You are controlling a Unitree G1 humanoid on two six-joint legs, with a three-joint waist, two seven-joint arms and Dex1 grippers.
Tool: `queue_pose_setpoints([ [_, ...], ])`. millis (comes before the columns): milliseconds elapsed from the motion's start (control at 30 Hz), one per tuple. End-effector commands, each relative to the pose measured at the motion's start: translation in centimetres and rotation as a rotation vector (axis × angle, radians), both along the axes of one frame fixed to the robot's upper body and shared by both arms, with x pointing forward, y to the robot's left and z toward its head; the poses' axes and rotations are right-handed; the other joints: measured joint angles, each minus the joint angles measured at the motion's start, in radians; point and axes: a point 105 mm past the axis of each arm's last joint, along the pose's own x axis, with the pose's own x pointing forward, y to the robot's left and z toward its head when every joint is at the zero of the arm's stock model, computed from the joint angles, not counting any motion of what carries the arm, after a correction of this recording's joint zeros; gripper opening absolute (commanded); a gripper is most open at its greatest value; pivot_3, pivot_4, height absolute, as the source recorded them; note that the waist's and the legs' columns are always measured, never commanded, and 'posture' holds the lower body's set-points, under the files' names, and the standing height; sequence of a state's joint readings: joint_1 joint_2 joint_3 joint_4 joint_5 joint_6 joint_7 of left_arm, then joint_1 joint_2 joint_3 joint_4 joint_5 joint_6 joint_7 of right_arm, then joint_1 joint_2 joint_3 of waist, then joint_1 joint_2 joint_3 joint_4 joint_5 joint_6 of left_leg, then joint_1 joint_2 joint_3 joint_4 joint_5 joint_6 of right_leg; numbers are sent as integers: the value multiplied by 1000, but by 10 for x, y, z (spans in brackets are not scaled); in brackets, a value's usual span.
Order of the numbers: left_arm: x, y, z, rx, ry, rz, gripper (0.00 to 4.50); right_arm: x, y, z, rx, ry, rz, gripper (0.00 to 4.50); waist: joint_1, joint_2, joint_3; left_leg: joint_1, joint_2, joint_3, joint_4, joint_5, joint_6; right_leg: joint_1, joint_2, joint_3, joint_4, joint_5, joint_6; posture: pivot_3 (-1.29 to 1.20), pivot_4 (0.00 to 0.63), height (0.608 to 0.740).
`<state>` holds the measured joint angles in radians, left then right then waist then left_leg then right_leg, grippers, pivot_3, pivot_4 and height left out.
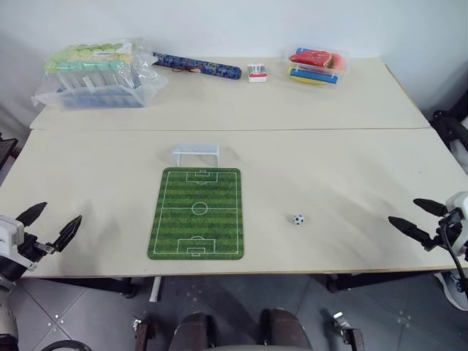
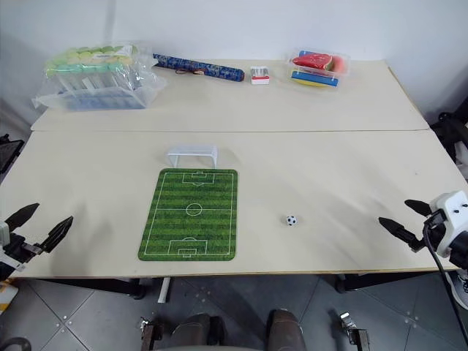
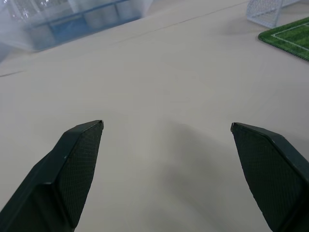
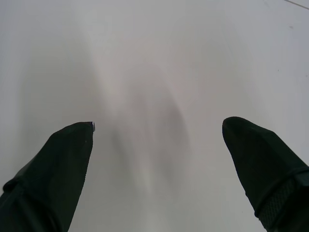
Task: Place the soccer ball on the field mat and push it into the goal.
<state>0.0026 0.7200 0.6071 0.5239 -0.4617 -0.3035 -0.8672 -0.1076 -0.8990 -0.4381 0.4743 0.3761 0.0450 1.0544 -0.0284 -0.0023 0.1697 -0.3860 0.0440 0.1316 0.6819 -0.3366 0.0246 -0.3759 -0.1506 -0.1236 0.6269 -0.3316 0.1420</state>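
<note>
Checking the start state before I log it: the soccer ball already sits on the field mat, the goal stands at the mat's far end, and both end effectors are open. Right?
Not quite. The soccer ball lies on the bare table, to the right of the field mat, as the left eye view shows. The goal at the mat's far end and both open end effectors are correct.

Bright, even light; soft shadows; wrist views slightly blurred.

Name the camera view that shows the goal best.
The left eye view: the goal shows whole, standing at the field mat's far end. The right eye view shows it much the same. The left wrist view catches a netted corner at its edge.
</note>
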Motion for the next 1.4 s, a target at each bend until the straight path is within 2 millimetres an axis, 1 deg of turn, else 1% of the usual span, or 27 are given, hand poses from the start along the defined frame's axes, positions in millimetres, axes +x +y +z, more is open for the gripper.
queue_pose_setpoints([
  [33, 0, -1, 10, 16, -29, -5, 4500, 2, 2, 10, -9, -36, 6, 4467, 0, 0, 0, 0, 0, 0, 0, 0, 0, 0, 0, 0, 0, 0, 0, 0, 150, 740],
  [133, 3, -1, 13, 12, -37, 22, 4500, 3, 4, 10, -14, -20, 4, 4467, 1, 0, 0, 0, 0, 0, 0, 0, 0, 0, 0, 0, 0, 0, 0, 0, 150, 740],
  [233, 6, -4, 13, 23, -21, 19, 4500, 4, 9, 9, -23, 16, 16, 4467, 0, 0, 0, 0, 0, 0, 0, 0, 0, 0, 0, 0, 0, 0, 0, 0, 150, 740],
  [367, 9, -12, 16, 22, -14, -1, 4500, 4, 27, 17, -36, 19, 106, 4467, 1, 0, 0, 0, 0, 0, 0, 0, 0, 0, 0, 1, 0, 0, 0, 0, 150, 740],
  [433, 11, -19, 19, -9, -13, -37, 4500, 8, 40, 25, -44, 16, 152, 4467, 1, 0, 0, 0, 0, 0, 0, 0, 0, 0, 0, 1, 0, 0, 0, 0, 150, 740],
  [500, 14, -31, 25, -59, -23, -119, 4500, 14, 61, 38, -67, -15, 231, 4467, 1, 0, 0, 0, 0, 0, 0, 0, 0, 0, 0, 1, 0, 0, 0, 0, 150, 740],
  [533, 15, -35, 28, -72, -31, -152, 4500, 17, 68, 42, -80, -28, 257, 4467, 1, 0, 0, 0, 0, 0, 0, 0, 0, 0, 0, 1, 0, 0, 0, 0, 150, 740],
  [567, 17, -45, 27, -55, -17, -211, 4500, 20, 87, 45, -116, -21, 339, 4467, 0, 0, 0, 0, 0, 0, 0, 0, 0, 0, 0, 1, 1, 0, 0, 0, 150, 740],
  [600, 18, -51, 26, -38, -5, -248, 4500, 21, 100, 46, -142, -12, 392, 4467, 0, 0, 0, 0, 0, 0, 0, 0, 0, 0, 0, 1, 1, 0, 0, 0, 150, 740],
  [633, 19, -54, 25, -26, 5, -268, 4500, 22, 108, 46, -157, -3, 424, 4467, 0, 0, 0, 0, 0, 0, 0, 0, 0, 0, 1, 1, 1, 0, 0, 0, 150, 740],
  [667, 19, -64, 23, -12, 17, -340, 4500, 23, 126, 45, -161, 6, 505, 4467, 1, 0, 0, 0, 1, 0, 0, 0, 0, -1, 1, 1, 1, 0, 0, 0, 150, 740],
  [700, 18, -72, 22, -7, 25, -399, 4500, 25, 138, 44, -163, 10, 563, 4467, 0, 0, 0, 0, 1, 0, 0, 0, 0, -1, 1, 0, 1, 0, 0, 0, 150, 740],
  [733, 15, -78, 21, -4, 30, -456, 4500, 27, 147, 42, -168, 15, 603, 4467, 0, 0, 0, 0, 0, 0, 0, 0, -1, -1, 1, 0, 1, 0, 0, 0, 150, 740],
  [833, 9, -86, 21, -29, 20, -554, 4500, 32, 156, 38, -190, 38, 658, 4467, 1, 0, 0, 0, 0, 1, 0, 0, -1, -1, 1, 0, 0, 0, 0, 0, 150, 740],
  [1033, -8, -95, 13, -47, 48, -701, 4500, 36, 175, 19, -226, 97, 798, 4467, 0, 0, 0, -1, -1, 1, 1, 0, 0, -1, 1, 0, 0, 0, 0, 0, 150, 740],
  [1100, -16, -97, 12, -79, 46, -738, 4500, 38, 179, 12, -231, 114, 827, 4467, 0, 0, 0, -1, 0, 1, 1, 0, 0, -1, 1, 0, 1, 0, 0, 0, 150, 740],
  [1267, -26, -98, 8, -91, 65, -747, 4500, 43, 185, 2, -228, 140, 866, 4467, -3, 0, 0, -1, 0, 1, 1, 0, 0, -2, 1, 0, 1, 0, 0, 0, 150, 740],
  [1400, -28, -98, 7, -94, 65, -735, 4500, 45, 188, -3, -234, 150, 881, 4467, 1, 0, 0, -1, 0, 0, 1, 0, 0, -1, 1, 0, 1, 0, 0, 0, 150, 740],
])
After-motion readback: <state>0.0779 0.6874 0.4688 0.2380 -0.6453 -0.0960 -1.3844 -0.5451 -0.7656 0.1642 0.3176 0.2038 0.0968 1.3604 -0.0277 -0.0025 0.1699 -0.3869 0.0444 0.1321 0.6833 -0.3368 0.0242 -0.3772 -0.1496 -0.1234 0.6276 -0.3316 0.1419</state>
